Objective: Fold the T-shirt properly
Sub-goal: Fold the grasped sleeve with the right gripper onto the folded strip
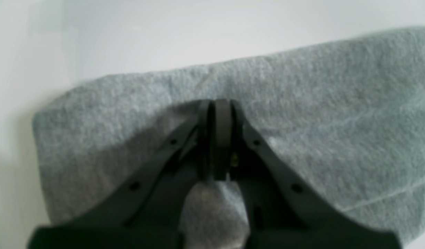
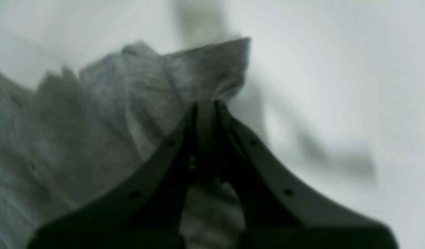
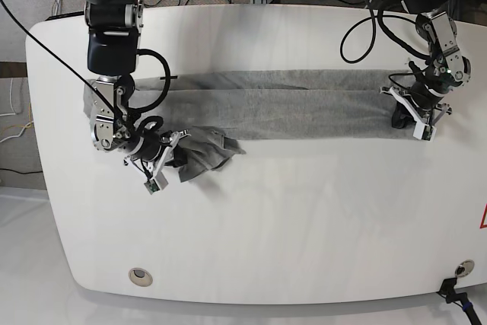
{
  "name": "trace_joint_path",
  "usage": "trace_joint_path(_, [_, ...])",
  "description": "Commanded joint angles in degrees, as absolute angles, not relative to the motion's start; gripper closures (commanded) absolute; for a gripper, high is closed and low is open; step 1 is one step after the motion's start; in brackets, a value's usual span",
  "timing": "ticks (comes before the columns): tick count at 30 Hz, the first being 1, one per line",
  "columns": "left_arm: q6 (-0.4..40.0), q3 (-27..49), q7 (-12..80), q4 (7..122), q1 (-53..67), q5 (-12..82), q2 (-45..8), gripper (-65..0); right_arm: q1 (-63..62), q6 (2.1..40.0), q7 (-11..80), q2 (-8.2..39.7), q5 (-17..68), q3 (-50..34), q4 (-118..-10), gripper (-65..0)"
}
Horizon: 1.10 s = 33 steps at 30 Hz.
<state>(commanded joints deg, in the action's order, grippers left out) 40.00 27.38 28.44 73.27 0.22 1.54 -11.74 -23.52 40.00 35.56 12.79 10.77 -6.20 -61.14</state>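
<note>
The heather-grey T-shirt (image 3: 304, 108) lies folded into a long band across the white table (image 3: 266, 218). At the band's right end in the base view, my left gripper (image 3: 402, 118) is shut on the cloth. The left wrist view shows those jaws closed on a fold of the T-shirt (image 1: 302, 103), with my left gripper (image 1: 217, 103) tight against the fabric. My right gripper (image 3: 176, 156) is shut on the other end, which is bunched and pulled toward the table front. In the blurred right wrist view, my right gripper (image 2: 205, 105) pinches a lifted corner of the T-shirt (image 2: 136, 90).
Black cables (image 3: 365, 28) loop over the table's far right and behind the back edge. Two round grommets, one (image 3: 139, 275) at the front left and the other (image 3: 463, 268) at the front right, sit in the tabletop. The table's left edge (image 3: 38, 135) lies close to my right arm.
</note>
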Motion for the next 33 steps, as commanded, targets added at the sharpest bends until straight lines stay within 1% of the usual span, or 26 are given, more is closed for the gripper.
trace_joint_path(5, [40.0,27.3,28.4,73.2,0.2,1.5,-11.7,-0.7,-21.1,40.0,46.0,12.8,10.9,-9.1,-73.4,0.0])
trace_joint_path(13, [40.0,27.2,28.4,73.1,0.0,1.5,-11.7,-0.7,-12.4,40.0,61.1,12.5,10.9,-9.2,-93.7,0.0])
trace_joint_path(18, [40.0,27.2,28.4,73.0,0.0,1.5,-11.6,-0.7,-8.1,40.0,69.0,12.3,10.9,-9.2,-102.5,0.0])
trace_joint_path(20, [40.0,27.2,28.4,73.0,0.0,1.5,-11.6,-0.7,-6.2,40.0,69.7,12.3,10.9,-9.1,-104.6,0.0])
trace_joint_path(25, [40.0,27.2,28.4,72.9,0.0,1.4,-11.6,-0.7,-2.1,40.0,73.2,12.3,11.0,-8.9,-105.5,0.0])
trace_joint_path(30, [40.0,27.2,28.4,72.9,0.0,1.4,-11.5,-0.7,3.2,40.0,73.2,12.3,16.8,-9.1,-105.4,0.0])
trace_joint_path(33, [40.0,27.2,28.4,72.9,0.0,1.4,-11.5,-0.7,5.3,40.0,72.7,12.2,18.0,-8.9,-105.2,0.0])
